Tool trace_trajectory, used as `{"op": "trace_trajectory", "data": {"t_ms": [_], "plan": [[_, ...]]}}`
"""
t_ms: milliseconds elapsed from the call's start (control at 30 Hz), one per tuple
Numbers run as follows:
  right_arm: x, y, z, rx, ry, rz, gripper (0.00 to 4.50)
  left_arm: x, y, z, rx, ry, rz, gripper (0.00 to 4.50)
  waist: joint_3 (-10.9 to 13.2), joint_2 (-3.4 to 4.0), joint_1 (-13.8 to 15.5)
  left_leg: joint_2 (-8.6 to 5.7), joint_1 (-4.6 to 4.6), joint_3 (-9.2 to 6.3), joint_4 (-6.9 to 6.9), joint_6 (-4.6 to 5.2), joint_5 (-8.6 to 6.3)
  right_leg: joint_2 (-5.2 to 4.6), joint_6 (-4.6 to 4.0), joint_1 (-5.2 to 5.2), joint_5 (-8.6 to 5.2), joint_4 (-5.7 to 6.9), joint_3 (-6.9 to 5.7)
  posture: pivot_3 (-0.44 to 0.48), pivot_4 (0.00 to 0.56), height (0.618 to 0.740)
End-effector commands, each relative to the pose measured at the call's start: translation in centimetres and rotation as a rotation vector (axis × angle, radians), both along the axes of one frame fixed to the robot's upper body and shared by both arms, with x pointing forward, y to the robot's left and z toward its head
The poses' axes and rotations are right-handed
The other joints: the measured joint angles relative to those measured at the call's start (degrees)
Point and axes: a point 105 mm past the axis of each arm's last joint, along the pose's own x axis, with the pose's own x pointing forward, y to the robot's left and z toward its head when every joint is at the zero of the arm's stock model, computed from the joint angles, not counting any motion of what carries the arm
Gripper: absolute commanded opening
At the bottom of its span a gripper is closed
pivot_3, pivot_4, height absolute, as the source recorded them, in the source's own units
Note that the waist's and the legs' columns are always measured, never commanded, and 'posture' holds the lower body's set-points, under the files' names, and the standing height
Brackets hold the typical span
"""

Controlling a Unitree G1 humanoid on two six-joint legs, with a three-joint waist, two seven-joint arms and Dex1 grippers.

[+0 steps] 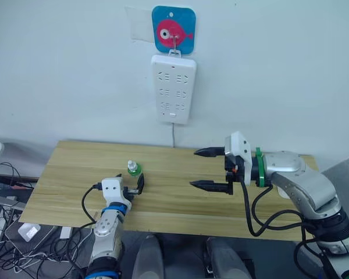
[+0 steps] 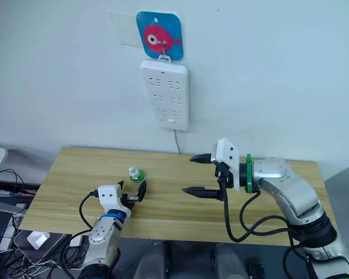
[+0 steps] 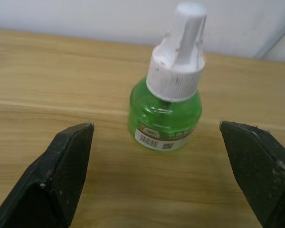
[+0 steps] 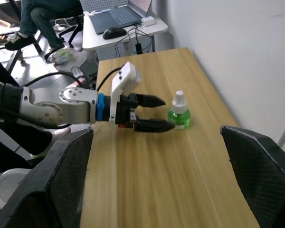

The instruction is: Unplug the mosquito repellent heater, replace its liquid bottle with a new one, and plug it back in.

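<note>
The liquid bottle (image 3: 165, 113), a small green one with a white ribbed cap and a white stem on top, stands upright on the wooden table (image 1: 70, 168), toward its left half and well in from every edge. A barcode label runs along its lower front. My left gripper (image 1: 134, 186) sits low over the table just short of the bottle, its two black fingers (image 3: 61, 175) spread wide, one to each side of the bottle and neither touching it; in my left wrist view the bottle stands between and a little beyond the two tips. My right gripper (image 1: 208, 169) hangs over the middle of the table, well apart from the bottle, pointing toward my left, with its jaws also wide and nothing between them. In my right wrist view I look along the table at my left gripper (image 4: 152, 114) with the bottle (image 4: 179, 114) just past its tips. On the wall behind the table a long white power strip (image 1: 173, 89) hangs from a hook on a blue square plate with a pink fish (image 1: 173, 29), its cord dropping down behind the table's far edge; none of its sockets has anything plugged in. In the right wrist view, a desk with a laptop (image 4: 121, 16) and a mouse stands past the table's end, and a seated person (image 4: 45, 14) is beside it.
</note>
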Motion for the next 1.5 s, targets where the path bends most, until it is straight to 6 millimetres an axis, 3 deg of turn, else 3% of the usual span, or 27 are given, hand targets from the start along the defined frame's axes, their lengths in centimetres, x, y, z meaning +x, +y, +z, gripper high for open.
{"op": "trace_trajectory", "data": {"t_ms": [33, 233, 333, 533, 633, 733, 867, 1033, 1200, 1500], "plan": [[0.0, -0.7, 1.4, 0.029, 0.013, -0.030, 4.48, 0.7, 0.1, -0.1, 0.059, -0.013, -0.015, 4.50, 0.09, 0.01, -0.02, 0.01, -0.04, 0.00, -0.02, -0.01, -0.02, 0.00, 0.00, 0.00, 0.00, -0.08, -0.01, -0.035, 0.304, 0.740], [0.3, -1.7, 1.6, 0.018, 0.041, -0.053, 4.48, 1.9, -0.1, -0.6, 0.064, -0.003, -0.012, 4.50, 0.13, 0.04, 0.01, 0.04, -0.22, -0.01, -0.07, 0.01, -0.10, -0.02, 0.00, -0.04, 0.01, -0.37, -0.10, -0.042, 0.303, 0.740], [0.9, -2.0, 2.1, 0.031, 0.052, -0.073, 4.50, 2.1, -0.2, -0.5, 0.065, -0.015, -0.021, 3.92, 0.16, 0.08, -0.14, 0.05, -0.22, 0.02, -0.09, 0.01, -0.12, -0.02, 0.00, -0.04, 0.01, -0.39, -0.08, -0.043, 0.299, 0.740], [1.7, -2.2, 2.6, 0.049, 0.060, -0.097, 4.50, 1.7, -0.6, -0.6, 0.060, -0.029, -0.023, 2.24, 0.17, 0.10, -0.75, 0.06, -0.21, 0.03, -0.09, 0.00, -0.12, -0.02, 0.01, -0.05, 0.01, -0.39, -0.07, -0.044, 0.294, 0.740], [1.8, -2.2, 2.5, 0.052, 0.056, -0.114, 4.50, 1.6, -0.9, 0.3, 0.074, -0.061, -0.034, 2.24, 0.17, 0.09, -1.00, 0.07, -0.22, 0.04, -0.11, -0.07, -0.09, -0.02, 0.01, -0.05, 0.01, -0.41, -0.07, -0.034, 0.291, 0.740], [1.5, -2.6, 1.9, 0.025, 0.061, -0.134, 4.50, 1.7, -2.5, 2.1, 0.087, -0.103, -0.111, 2.24, 0.20, 0.08, -1.01, 0.07, -0.27, 0.03, -0.12, -0.14, -0.05, -0.02, 0.01, -0.09, 0.01, -0.42, -0.08, -0.019, 0.289, 0.740], [-0.2, -2.5, 1.3, 0.011, 0.052, -0.085, 4.50, -0.3, -8.4, 6.2, 0.150, -0.150, -0.481, 2.24, 0.22, 0.08, -0.58, 0.07, -0.42, -0.03, -0.12, -0.23, -0.02, -0.02, 0.01, -0.15, 0.01, -0.46, -0.14, 0.010, 0.282, 0.740], [-1.0, -1.1, 0.6, 0.084, 0.062, -0.065, 4.50, -5.3, -12.6, 8.0, 0.237, -0.058, -0.957, 2.24, 0.24, 0.17, -1.02, 0.10, -0.35, -0.04, -0.12, -0.25, -0.02, 0.01, 0.01, -0.15, 0.01, -0.41, -0.12, 0.012, 0.253, 0.740], [-1.3, -0.1, 0.3, 0.123, 0.097, -0.042, 4.50, -6.0, -13.3, 9.7, 0.261, -0.015, -1.152, 2.24, 0.25, 0.23, -1.30, 0.08, -0.36, -0.09, -0.11, -0.25, -0.02, 0.02, 0.01, -0.18, 0.00, -0.40, -0.13, -0.020, 0.229, 0.740], [-0.9, 0.6, 0.5, 0.131, 0.068, -0.036, 4.50, -4.2, -14.1, 12.2, 0.324, -0.042, -1.343, 2.24, 0.22, 0.23, -1.61, 0.05, -0.56, -0.18, -0.02, -0.25, -0.02, 0.00, 0.01, -0.32, 0.00, -0.44, -0.23, -0.070, 0.197, 0.740]]}}
